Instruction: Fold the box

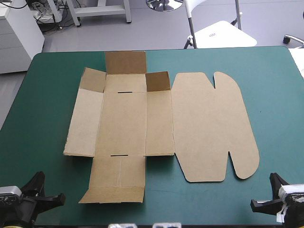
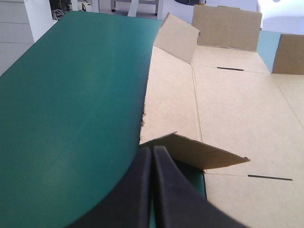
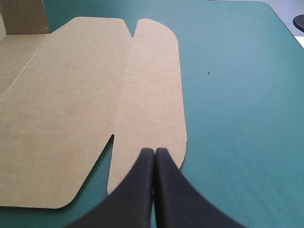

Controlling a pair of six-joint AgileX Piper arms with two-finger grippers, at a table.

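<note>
Box (image 1: 124, 122): brown board, matt, faintly fibrous; one side edge torn rough. Table cover (image 1: 275, 95): teal-green, smooth, soft sheen. Left gripper (image 2: 152, 148) and right gripper (image 3: 154, 150): black fingers (image 2: 133, 194), smooth, dull satin, plastic by appearance.

The broad table (image 1: 275, 95), spread with a smooth teal-green cover, carried the box (image 1: 123, 118), a cut sheet of brown board lying unfolded across its middle. The sheet's wide lid panel (image 1: 209, 128), with two rounded lobes, lay flat toward 3 o'clock. At 12 o'clock the end flap (image 1: 126, 61) and two small corner flaps (image 1: 157, 80) stood tilted up, and bare cover showed at 3, 6 and 9 o'clock of the sheet.
</note>
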